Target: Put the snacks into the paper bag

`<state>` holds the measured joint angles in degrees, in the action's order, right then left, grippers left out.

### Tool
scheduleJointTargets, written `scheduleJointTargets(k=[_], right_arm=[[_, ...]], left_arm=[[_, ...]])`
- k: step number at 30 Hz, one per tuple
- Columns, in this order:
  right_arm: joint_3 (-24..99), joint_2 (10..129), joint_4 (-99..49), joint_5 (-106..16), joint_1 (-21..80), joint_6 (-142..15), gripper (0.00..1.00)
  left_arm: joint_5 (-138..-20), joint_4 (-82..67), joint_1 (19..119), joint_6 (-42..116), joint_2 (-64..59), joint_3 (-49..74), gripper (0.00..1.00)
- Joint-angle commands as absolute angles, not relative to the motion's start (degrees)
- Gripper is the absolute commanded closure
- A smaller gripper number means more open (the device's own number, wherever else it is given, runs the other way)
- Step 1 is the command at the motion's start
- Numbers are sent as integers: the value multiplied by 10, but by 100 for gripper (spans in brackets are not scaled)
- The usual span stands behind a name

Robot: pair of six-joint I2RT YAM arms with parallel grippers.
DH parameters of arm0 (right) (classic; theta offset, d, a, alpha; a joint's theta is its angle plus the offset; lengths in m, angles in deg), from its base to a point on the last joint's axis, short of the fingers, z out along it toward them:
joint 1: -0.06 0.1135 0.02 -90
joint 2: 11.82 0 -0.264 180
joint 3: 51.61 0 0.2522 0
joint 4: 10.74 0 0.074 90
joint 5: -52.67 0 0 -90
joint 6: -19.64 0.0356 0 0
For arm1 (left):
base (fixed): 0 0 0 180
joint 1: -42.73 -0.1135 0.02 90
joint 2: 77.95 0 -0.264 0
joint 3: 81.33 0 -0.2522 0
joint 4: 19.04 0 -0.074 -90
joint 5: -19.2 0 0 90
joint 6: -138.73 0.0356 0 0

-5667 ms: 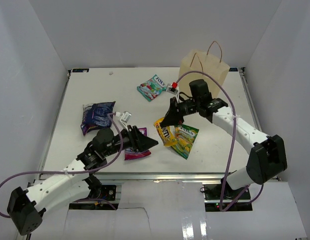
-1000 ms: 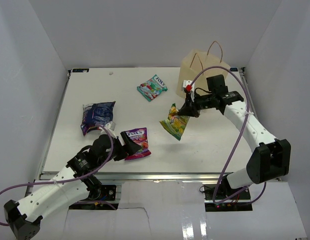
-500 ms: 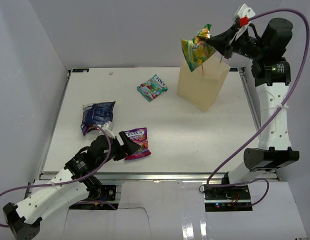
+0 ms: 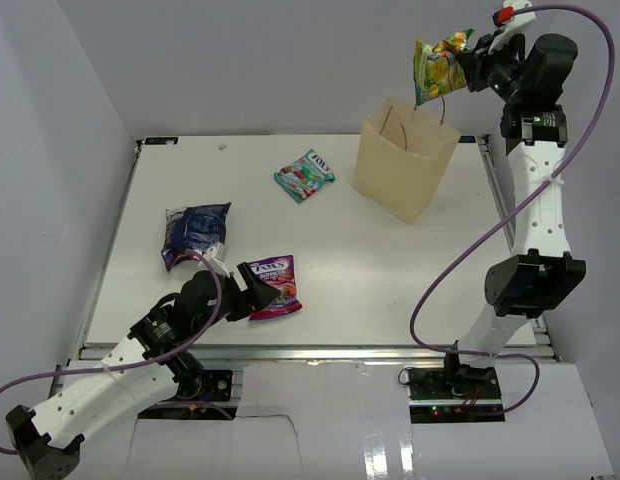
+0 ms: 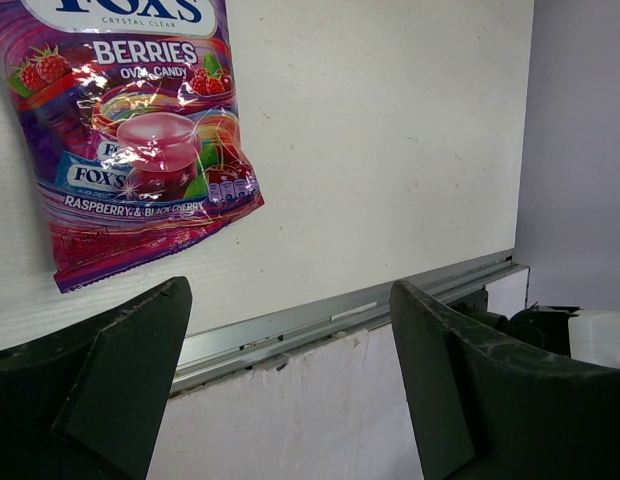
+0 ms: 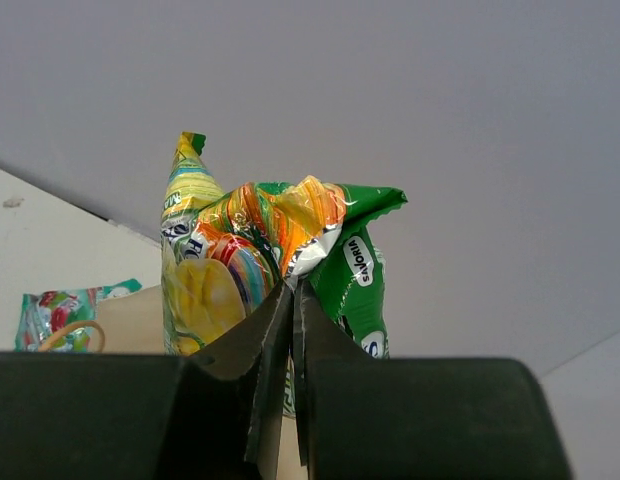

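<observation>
While my right pincer (image 4: 466, 60) is squeezed tight on the crinkled top of one glossy green-yellow packet (image 4: 435, 75), that packet hangs in the air above the single stiff, boxy tan paper bag (image 4: 400, 180), which stands upright. Three shiny flat packets lie on the matte white table (image 4: 410, 270): one teal packet (image 4: 305, 175), one dark blue packet (image 4: 195, 232) and one purple packet (image 4: 273, 285). My left pincer (image 4: 248, 292), spread wide and holding nothing, sits just beside the purple one. Something orange is bunched in my right grip, perhaps a second wrapper.

bright, even white light — shadows soft and faint; glare streaks the purple packet (image 5: 140, 140), views sharp.
</observation>
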<state>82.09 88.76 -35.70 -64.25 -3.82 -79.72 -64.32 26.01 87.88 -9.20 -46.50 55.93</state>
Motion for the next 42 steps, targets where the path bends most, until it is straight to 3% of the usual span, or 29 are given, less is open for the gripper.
scheduleJointTargets(k=[1,10,16,17,18,19,26,32,37,42], right_arm=[[803,872,-279,-587,-36,-800,92],[583,780,-223,-581,-12,-865,92],[521,758,-215,-562,0,-895,91],[509,755,-215,-568,0,-898,89],[505,753,-216,-572,18,-900,77],[500,747,-216,-575,22,-907,73],[500,722,-244,-607,23,-898,47],[527,675,-458,-791,8,-948,27],[480,656,-693,-954,8,-1080,24],[325,596,-753,-950,17,-1160,24]], left_arm=[[-635,261,880,-92,-460,549,9],[-632,260,881,-95,-449,550,9],[-632,257,880,-94,-439,547,9],[-632,257,881,-94,-438,548,9],[-630,257,881,-94,-439,548,9],[-628,258,881,-96,-440,549,9],[-607,272,880,-111,-425,547,9],[-564,336,881,-95,-381,509,9],[-537,380,880,-63,-333,477,6],[-531,374,879,-32,-253,472,2]])
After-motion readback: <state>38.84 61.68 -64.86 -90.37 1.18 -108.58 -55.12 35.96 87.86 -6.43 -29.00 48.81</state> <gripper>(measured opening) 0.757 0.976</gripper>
